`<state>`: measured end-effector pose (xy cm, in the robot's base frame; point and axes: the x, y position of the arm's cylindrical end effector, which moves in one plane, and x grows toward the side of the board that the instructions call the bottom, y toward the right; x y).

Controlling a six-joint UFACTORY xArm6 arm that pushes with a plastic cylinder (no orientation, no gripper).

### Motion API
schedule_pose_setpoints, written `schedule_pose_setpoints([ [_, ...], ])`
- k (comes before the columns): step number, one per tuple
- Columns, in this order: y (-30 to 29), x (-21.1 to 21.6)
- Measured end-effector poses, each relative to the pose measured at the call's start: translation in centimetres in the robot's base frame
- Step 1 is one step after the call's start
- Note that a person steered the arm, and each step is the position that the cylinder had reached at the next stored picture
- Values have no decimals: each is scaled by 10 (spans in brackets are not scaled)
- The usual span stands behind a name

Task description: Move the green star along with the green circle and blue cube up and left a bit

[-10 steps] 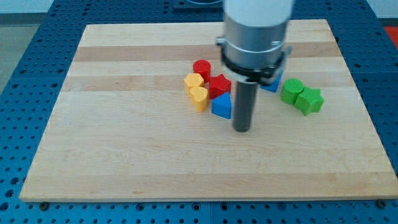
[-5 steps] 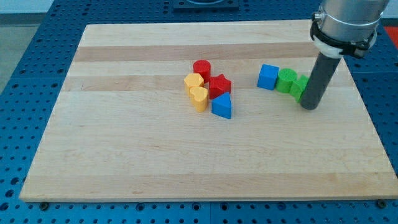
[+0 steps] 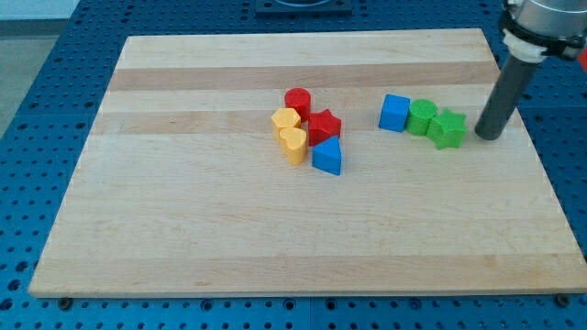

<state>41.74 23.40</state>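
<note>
The green star (image 3: 448,128), the green circle (image 3: 422,117) and the blue cube (image 3: 395,113) lie in a touching row on the right part of the wooden board (image 3: 183,220), cube leftmost, star rightmost. My tip (image 3: 486,137) stands on the board just right of the green star, a small gap apart from it. The dark rod rises toward the view's top right.
A cluster sits near the board's middle: a red cylinder (image 3: 297,101), a red star (image 3: 323,126), two yellow blocks (image 3: 286,119) (image 3: 293,144) and a blue triangular block (image 3: 327,157). The board's right edge is close to my tip.
The rod has swung from the middle cluster across to the right, past the green blocks. The green star now shows fully, shifted left and up against the green circle.
</note>
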Motion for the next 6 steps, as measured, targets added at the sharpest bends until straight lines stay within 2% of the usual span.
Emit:
schedule_pose_setpoints([
  [3, -49, 13],
  [6, -57, -1],
])
